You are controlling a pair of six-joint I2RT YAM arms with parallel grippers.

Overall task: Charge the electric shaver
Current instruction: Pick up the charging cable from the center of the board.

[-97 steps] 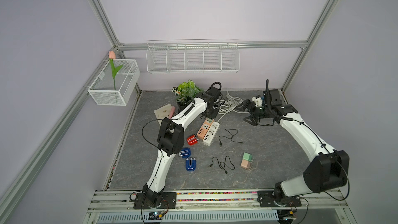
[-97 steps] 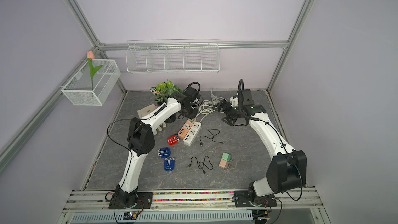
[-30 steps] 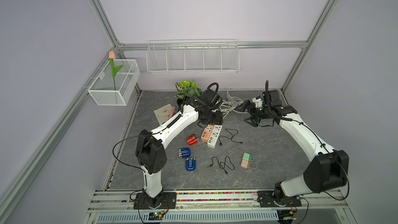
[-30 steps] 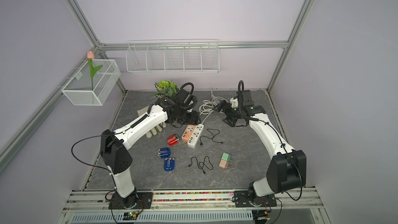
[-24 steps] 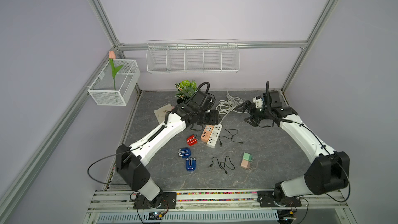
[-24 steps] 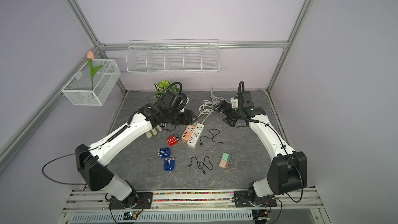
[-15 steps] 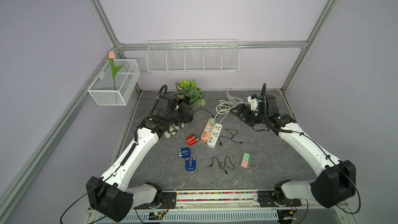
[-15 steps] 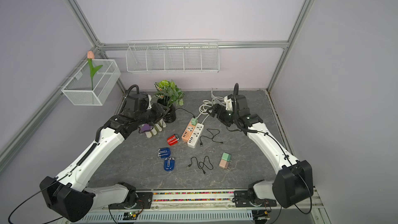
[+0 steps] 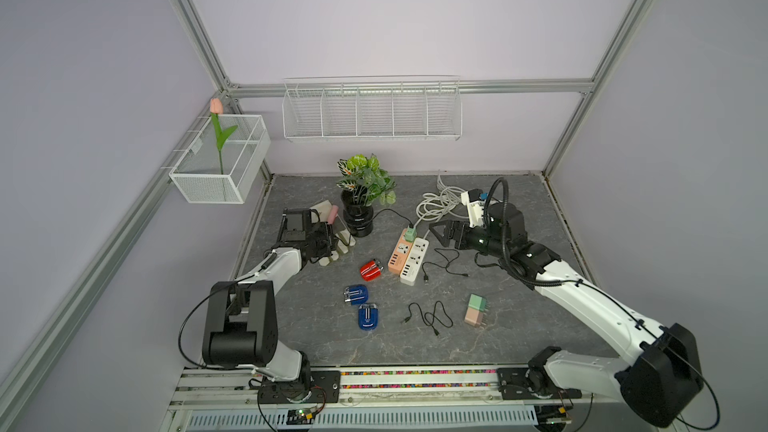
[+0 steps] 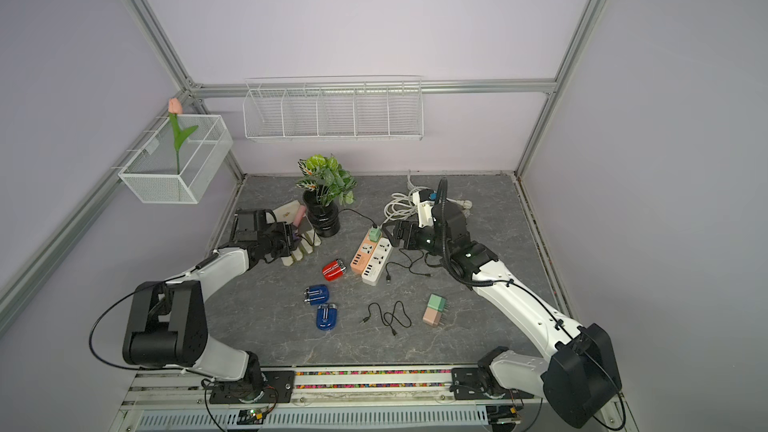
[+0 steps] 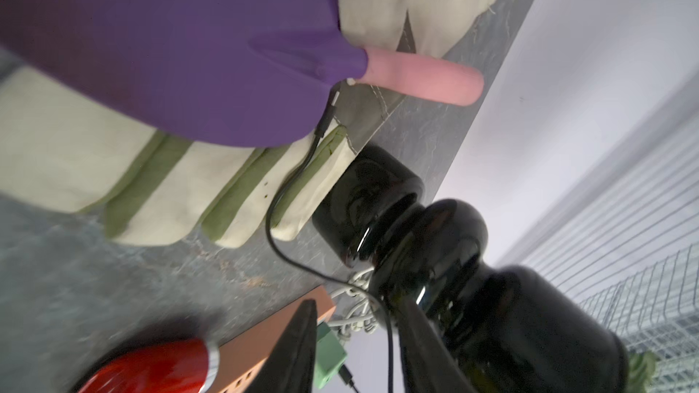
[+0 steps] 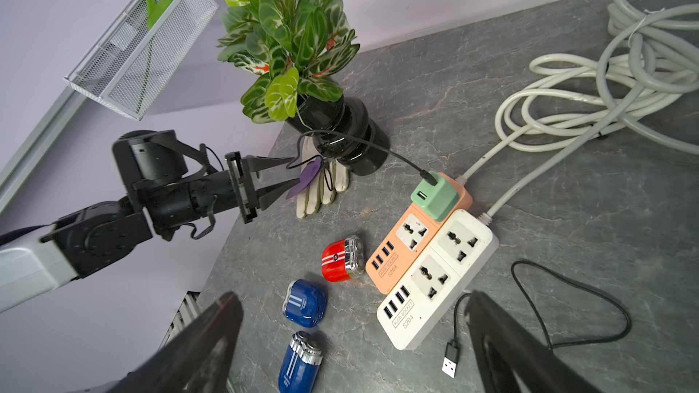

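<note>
Quick rundown of how things sit. The purple trowel lies on the glove (image 12: 321,198) at the far left of the worktop (image 12: 491,88), near the vase (image 12: 340,126). The black cable (image 12: 378,147) comes off the green adapter (image 12: 435,194), which is plugged into the end socket of the orange strip (image 12: 397,249). From there it runs past the vase to the trowel's edge. My wrist view shows the bare plug end, so it isn't in a shaver yet. My left end effector (image 12: 295,171) sits just beside the trowel, jaws part-way apart with nothing between them, so the glove is carrying it, not me. It's close enough to the strip that the cable has slack instead of tugging on the plug. My right end effector (image 9: 437,236) hangs near the strips' cord end, jaws wide apart and empty. I'd guess it's there to pin the strip if the adapter needs a push. The red shaver (image 12: 334,262), the blue shavers (image 12: 304,302), the loose cable (image 12: 450,362) and the white strip (image 12: 435,277) lie nearby with nothing plugged in, so one of those shavers is still to be charged. I'd call it not done yet, with the cable still to go into a shaver.
</note>
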